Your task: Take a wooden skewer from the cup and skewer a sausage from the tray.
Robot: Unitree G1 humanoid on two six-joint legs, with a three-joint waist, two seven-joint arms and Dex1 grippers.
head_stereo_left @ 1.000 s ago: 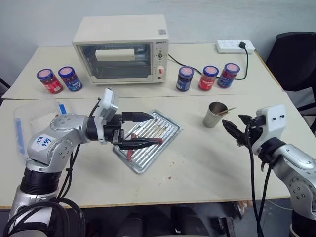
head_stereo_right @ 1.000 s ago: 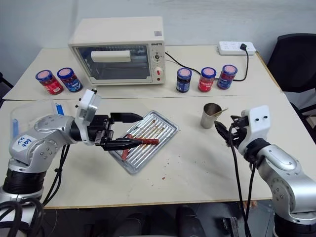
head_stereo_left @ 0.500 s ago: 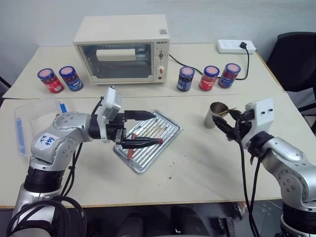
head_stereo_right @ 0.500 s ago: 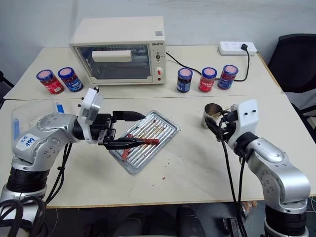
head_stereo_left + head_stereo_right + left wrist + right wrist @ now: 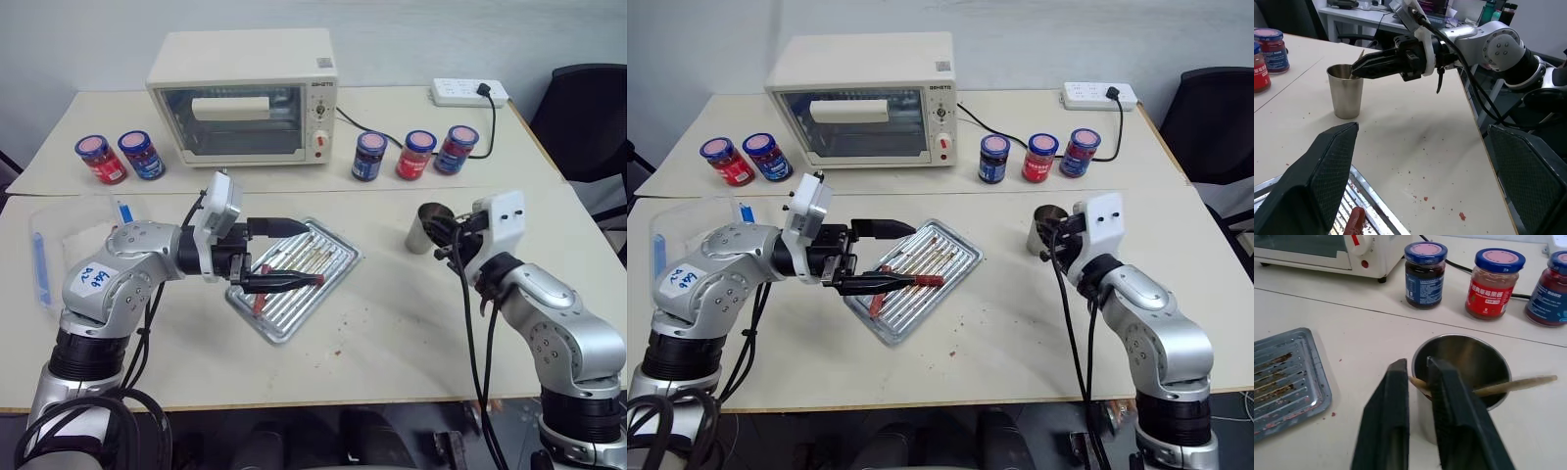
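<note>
The wooden skewer [image 5: 1513,384], thin and pale tan, leans in the cup [image 5: 1462,382], right jaws closing on it, left jaws released

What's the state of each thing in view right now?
left hand: open over the tray, holding nothing
right hand: closing on the wooden skewer at the cup's rim
wooden skewer: leaning in the cup
cup: upright
tray: flat, greasy, sausages on it
toaster oven: door closed
</note>
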